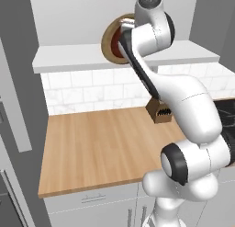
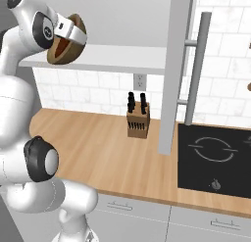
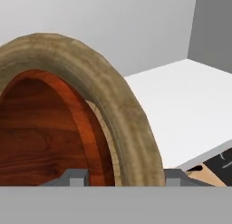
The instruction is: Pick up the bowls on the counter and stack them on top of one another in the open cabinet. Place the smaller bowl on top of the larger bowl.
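Observation:
The larger bowl [image 3: 97,78], pale tan with a thick rim, stands tilted on its edge over the open cabinet's white shelf [image 3: 190,100]. The smaller bowl [image 3: 41,132], glossy reddish-brown, is nested inside it. My gripper [image 3: 126,177] is shut across both walls at the rim, one fingertip [image 3: 77,177] inside the dark bowl and the other outside the tan one. From the base, the hand [image 1: 123,26] holds the pair [image 1: 112,42] up at the shelf [image 1: 69,58]. The right base view has the same bowls [image 2: 66,42] by the hand [image 2: 72,29]. Whether the lower edge touches the shelf I cannot tell.
The wooden counter [image 1: 101,143] lies below, with a knife block [image 1: 159,112] against the tiled wall. A black stovetop [image 2: 215,157] sits to the right. The cabinet's open door [image 2: 176,69] with its long handle [image 2: 196,64] hangs right of the shelf [image 2: 122,57].

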